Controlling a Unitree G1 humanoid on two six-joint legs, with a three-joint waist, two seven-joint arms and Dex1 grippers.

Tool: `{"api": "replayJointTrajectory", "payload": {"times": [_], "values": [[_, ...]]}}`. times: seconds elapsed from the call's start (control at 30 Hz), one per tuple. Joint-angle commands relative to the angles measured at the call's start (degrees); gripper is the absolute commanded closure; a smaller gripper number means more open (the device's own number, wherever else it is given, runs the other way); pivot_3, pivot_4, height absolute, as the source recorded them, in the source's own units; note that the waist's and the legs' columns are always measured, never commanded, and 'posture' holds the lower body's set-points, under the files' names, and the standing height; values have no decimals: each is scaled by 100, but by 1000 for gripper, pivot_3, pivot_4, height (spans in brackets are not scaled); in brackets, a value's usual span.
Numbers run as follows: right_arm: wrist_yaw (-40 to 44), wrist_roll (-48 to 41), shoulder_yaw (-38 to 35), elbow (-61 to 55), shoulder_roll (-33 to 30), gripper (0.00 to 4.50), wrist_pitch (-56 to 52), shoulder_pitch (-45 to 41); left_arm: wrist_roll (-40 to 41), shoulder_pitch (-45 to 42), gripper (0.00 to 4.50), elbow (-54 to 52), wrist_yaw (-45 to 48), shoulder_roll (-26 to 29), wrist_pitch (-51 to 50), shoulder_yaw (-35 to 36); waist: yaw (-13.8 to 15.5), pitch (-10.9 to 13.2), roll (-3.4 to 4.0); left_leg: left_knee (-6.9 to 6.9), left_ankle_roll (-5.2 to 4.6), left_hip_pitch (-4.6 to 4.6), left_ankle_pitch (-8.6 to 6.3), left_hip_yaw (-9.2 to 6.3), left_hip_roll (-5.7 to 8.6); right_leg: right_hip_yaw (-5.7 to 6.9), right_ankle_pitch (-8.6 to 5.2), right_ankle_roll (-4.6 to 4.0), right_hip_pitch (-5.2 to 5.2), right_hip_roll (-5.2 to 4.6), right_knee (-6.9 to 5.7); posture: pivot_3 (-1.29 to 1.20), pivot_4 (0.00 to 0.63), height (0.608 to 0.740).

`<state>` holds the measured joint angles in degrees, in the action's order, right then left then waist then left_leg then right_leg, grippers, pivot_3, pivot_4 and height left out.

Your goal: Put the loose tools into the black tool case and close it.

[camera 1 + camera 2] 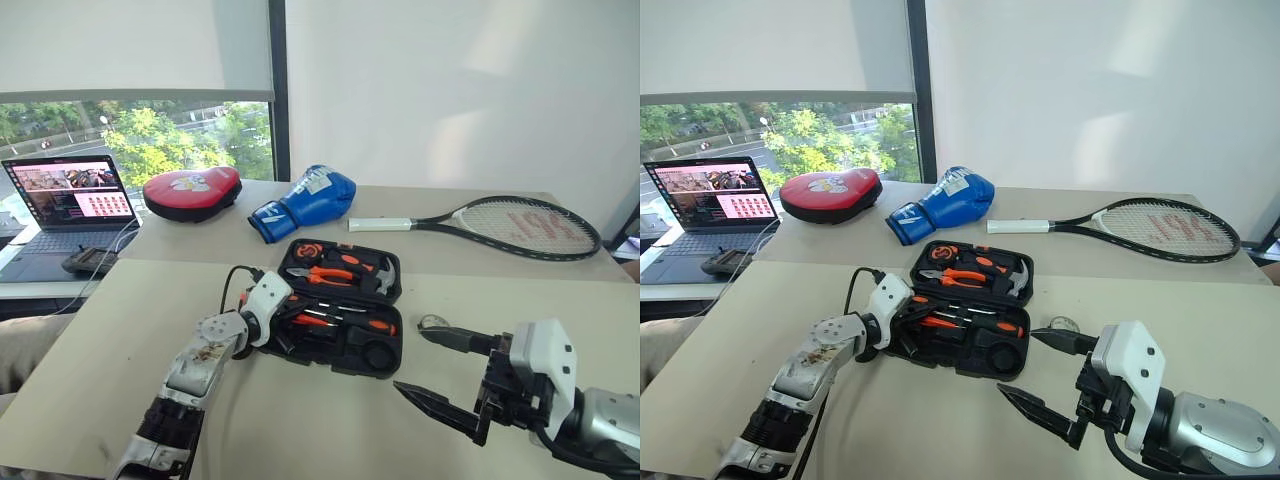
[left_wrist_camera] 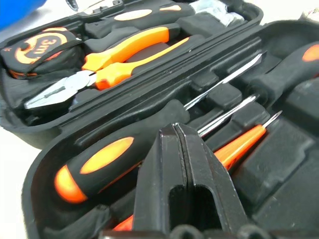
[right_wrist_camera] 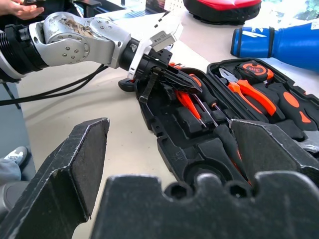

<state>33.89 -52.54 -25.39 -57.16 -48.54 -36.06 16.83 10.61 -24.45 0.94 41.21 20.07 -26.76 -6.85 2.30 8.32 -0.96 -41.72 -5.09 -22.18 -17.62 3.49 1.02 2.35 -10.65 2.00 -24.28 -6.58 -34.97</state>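
Left gripper [image 3: 162,79] sat pinched shut over the near half of the black tool case [image 1: 340,305], screwdrivers [image 2: 94,167] just under its tips. Right gripper [image 1: 445,375] gaped wide beside it. Stiff, light shell; I'd push the far rim.

Head cams high, wrist cams close; shared: tool case [image 1: 340,310].

The black plastic clamshell tool case [image 1: 340,310] lies wide open on the beige tabletop [image 1: 120,350], its two moulded halves flat, lid half at twelve o'clock. In the near half two orange-and-black-handled screwdrivers [image 2: 99,167] and a thin orange screwdriver [image 2: 239,147] lie side by side in their slots, two shafts pointing toward three o'clock, one black-and-orange one's toward nine.
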Motion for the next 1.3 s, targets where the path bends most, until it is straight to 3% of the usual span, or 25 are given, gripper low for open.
{"api": "replayJointTrajectory", "payload": {"times": [0.03, 0.2, 0.37, 0.87, 1.2, 1.3], "values": [[-53, -24, -65, -197, 33, 0, 172, -1, 607, 21, 4457, -315, 515, 233, -274, 326, -8, 1, -2, 0, 0, -6, 0, -1, -1, 0, 0, 0, -7, 0, -1, 0, 150, 740], [-89, -7, 17, -193, 48, 0, 179, -54, 1196, 52, 4457, -724, 768, 536, -912, 568, -18, 2, -2, 7, 4, -12, 2, 0, 1, 4, -2, -2, -13, 10, 2, 0, 150, 740], [-84, 16, 70, -191, 78, 0, 197, -59, 1045, 285, 4457, -902, 871, 971, -932, 371, -17, 2, -1, 7, 2, -9, 0, 0, 2, 4, -3, -3, -8, 10, 7, 0, 150, 740], [-136, 35, 137, -175, 80, 0, 179, -138, 517, -200, 4457, -22, 283, 534, -699, 17, 11, 4, -4, 8, -1, -9, -1, -2, 4, 1, -3, -3, -5, 3, 10, 0, 150, 740], [-141, 36, 144, -187, 77, 0, 193, -92, 73, -328, 4457, 169, 297, 669, -952, -460, 6, 4, -4, 10, -1, -7, -1, -2, 1, -1, -3, -4, -3, -6, 11, 0, 150, 740], [-131, 49, 160, -187, 76, 0, 201, -90, 611, -326, 4457, 0, 264, 403, -490, 216, -1, 4, -4, 11, -2, -5, -2, -2, 0, -1, -4, -4, -3, -8, 11, 0, 150, 740]]}}
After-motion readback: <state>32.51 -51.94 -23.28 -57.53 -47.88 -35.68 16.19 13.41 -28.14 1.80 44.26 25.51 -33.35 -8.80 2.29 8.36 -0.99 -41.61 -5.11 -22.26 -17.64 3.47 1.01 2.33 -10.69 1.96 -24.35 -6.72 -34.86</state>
